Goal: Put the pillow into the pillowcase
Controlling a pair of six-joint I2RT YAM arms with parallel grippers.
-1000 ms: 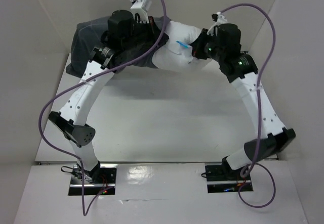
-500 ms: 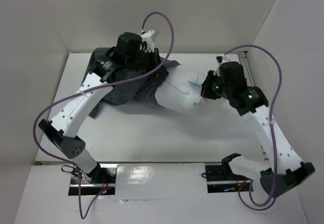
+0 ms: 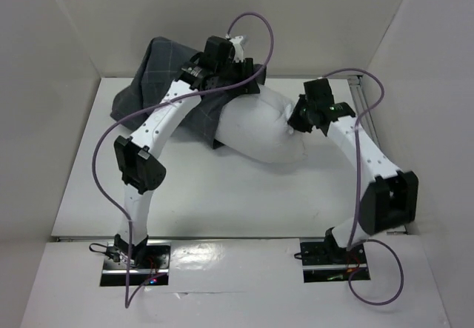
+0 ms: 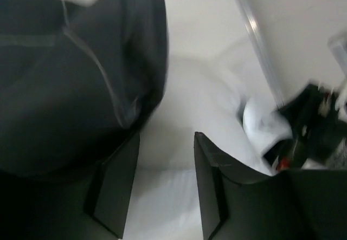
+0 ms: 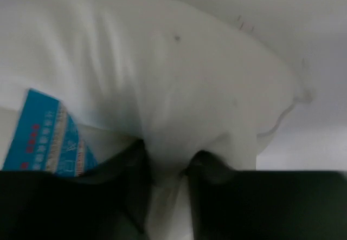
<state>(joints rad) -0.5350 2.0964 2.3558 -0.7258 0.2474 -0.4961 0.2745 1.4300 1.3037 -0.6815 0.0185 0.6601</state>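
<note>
Where the white table [image 3: 222, 195] meets the back wall [image 3: 311, 17], the pillow [image 3: 255, 132] lies slantwise, a plump, plain white cushion. Its left end is covered by the lower edge of the pillowcase [image 3: 159, 72], and the rest of it is bare. The pillowcase is dark charcoal cloth crossed by a thin pale grid. It is bunched and raised at the far left, high against the back wall, and drapes down onto the pillow.

The right gripper [image 3: 296, 117] grips the pillow's right end. Seen from its wrist camera, the right gripper [image 5: 165, 164] has its two dark fingers [image 5: 135, 183] drawn close together, with a fold of the pillow [image 5: 162, 77] squeezed between them. A small blue-and-white tag [image 5: 46, 137] lies on the pillow just left of those fingers.

The left gripper [image 3: 241, 72] hangs over the place where the dark cloth overlaps the pillow. Its wrist view is blurred. There the left gripper [image 4: 166, 137] has its jaws apart at a moderate gap, and the white pillow [image 4: 190, 104] shows through the gap. The pillowcase [image 4: 70, 93] fills the upper left and meets the outer side of the left finger [image 4: 116, 186]. Whether that finger is hooked in the cloth cannot be told.

Purple cables [image 3: 96, 158] loop loosely from both arms.
</note>
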